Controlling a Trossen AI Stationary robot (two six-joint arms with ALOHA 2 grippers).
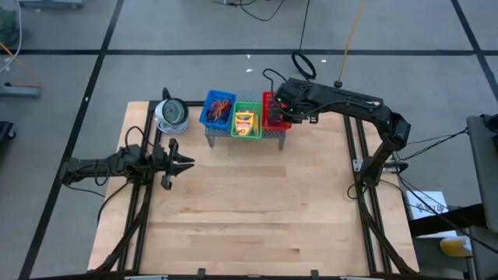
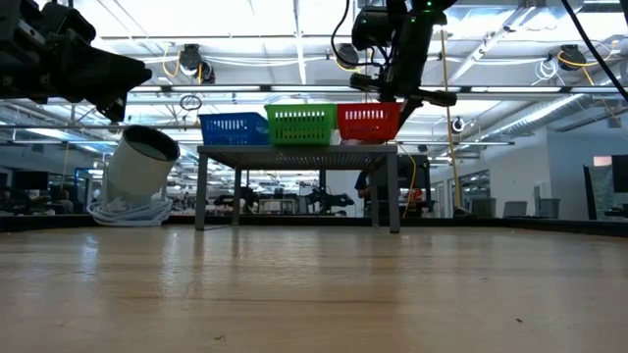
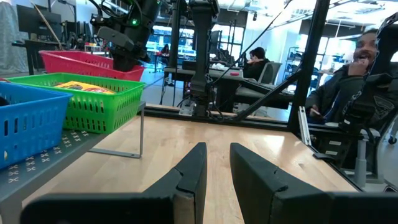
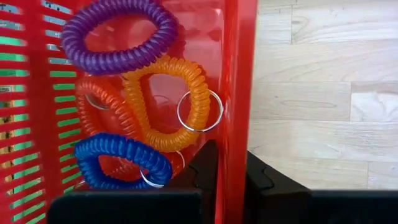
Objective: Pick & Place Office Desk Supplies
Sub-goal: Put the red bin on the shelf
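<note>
Blue (image 1: 218, 109), green (image 1: 246, 120) and red (image 1: 271, 111) baskets stand side by side on a grey perforated shelf (image 1: 245, 138) at the table's far edge. The green one holds a yellow-orange crayon box (image 1: 244, 123). Orange and red loops lie in the blue one. Purple (image 4: 118, 34), orange (image 4: 168, 102) and blue (image 4: 121, 158) coiled loops with metal rings lie in the red basket (image 4: 239, 74). My right gripper (image 1: 280, 105) is at that basket's right wall. My left gripper (image 1: 187, 162) waits at the table's left, level, open and with nothing between its fingers (image 3: 199, 162). My right gripper (image 4: 231, 163) has the red basket's right wall (image 4: 233, 143) between its two fingers, one finger (image 4: 205, 168) inside the basket and one outside. It comes from above, slanting down. The basket rests on the shelf.
A round white-grey object (image 1: 171, 114) lies tilted on a coil of cable at the far left, beside the shelf. Bare wood (image 1: 257, 210) fills the table's near half. People (image 3: 348, 81) sit beyond the table's right side in the left wrist view.
</note>
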